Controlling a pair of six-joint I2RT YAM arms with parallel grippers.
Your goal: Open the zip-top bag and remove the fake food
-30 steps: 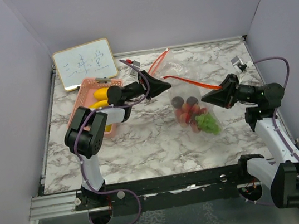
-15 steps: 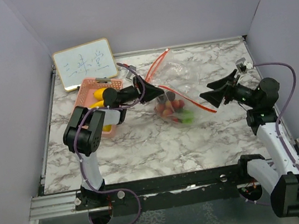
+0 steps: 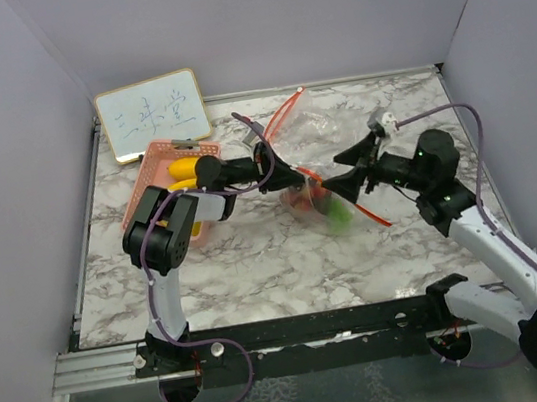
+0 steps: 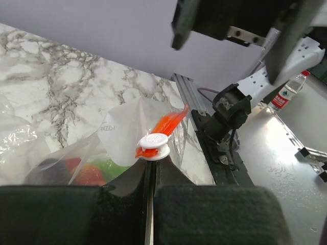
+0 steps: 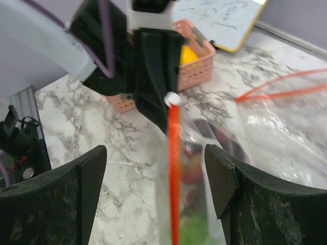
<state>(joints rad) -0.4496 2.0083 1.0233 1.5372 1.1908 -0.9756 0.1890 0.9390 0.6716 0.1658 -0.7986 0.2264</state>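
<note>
Bag (image 3: 314, 154) lies crumpled mid-bench (image 3: 258, 263), with a pink basket (image 3: 141, 195) well to its left holding a yellow piece (image 3: 181, 169). Left end effector (image 3: 284, 170) is clenched on the bag's rim, right under the white slider (image 4: 153, 144). Right end effector (image 3: 333, 173) stands released, its fingers (image 5: 87, 199) wide on either side of the red zip strip (image 5: 173, 168) without touching it. Food (image 3: 314, 199), red, green and dark, sits inside the bag, just beside both end effectors. The step in hand looks like taking a second grip to spread the mouth. To do it well, the right should close on the strip alone, near the slider, not on loose film or both walls. It should then draw away from the left in a level line while the left holds firm. Pulled too high or too fast, the thin plastic may slip free or tip the food out.
</note>
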